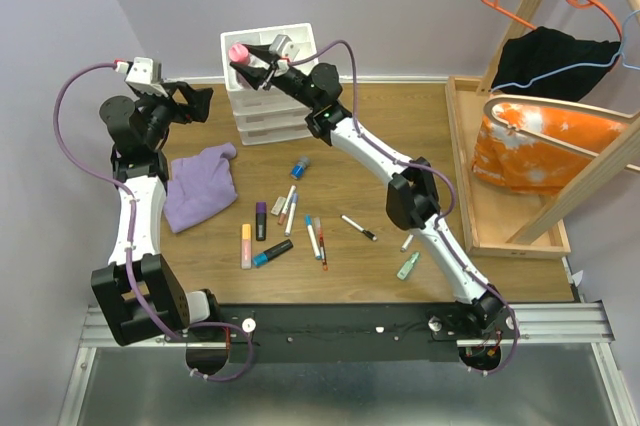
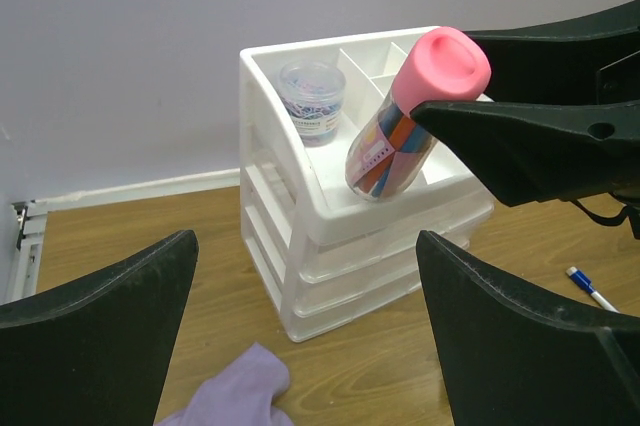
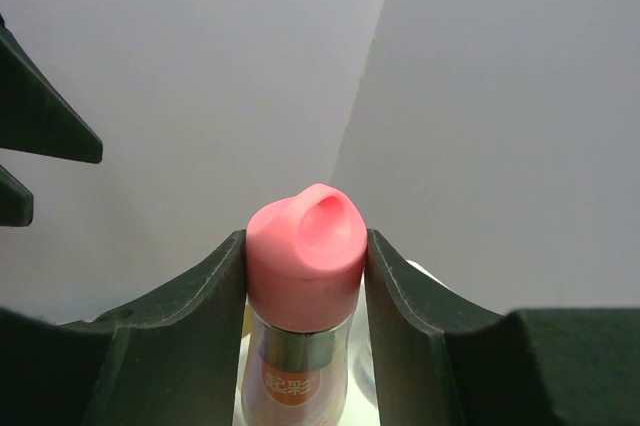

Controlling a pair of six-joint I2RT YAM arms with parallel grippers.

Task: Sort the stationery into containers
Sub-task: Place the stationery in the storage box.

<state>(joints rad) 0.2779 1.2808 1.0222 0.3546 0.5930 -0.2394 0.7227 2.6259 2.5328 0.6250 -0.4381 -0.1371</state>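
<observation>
The right arm stretches in a long diagonal from its base, above the table (image 1: 400,126), up to the white organiser (image 1: 268,118) at the far wall. The right gripper (image 1: 252,58) is above the top of the organiser, and its two fingers are closed on the pink cap of a clear tube (image 2: 392,144). The tube has coloured stripes inside. It is tilted: the cap points up and leans away from the left arm, and the lower end is at the large front compartment. I cannot tell how low it is, or if the bottom touches the floor of the compartment. A small jar (image 2: 312,96) stands in that compartment, near the tube.

The left arm is bent and raised, with its wrist turned toward the organiser. The left gripper (image 1: 206,104) is wide apart and holds nothing. It hangs above the purple cloth (image 1: 200,188).

Many pens and markers (image 1: 288,214) lie loose on the table, in front of the organiser.
</observation>
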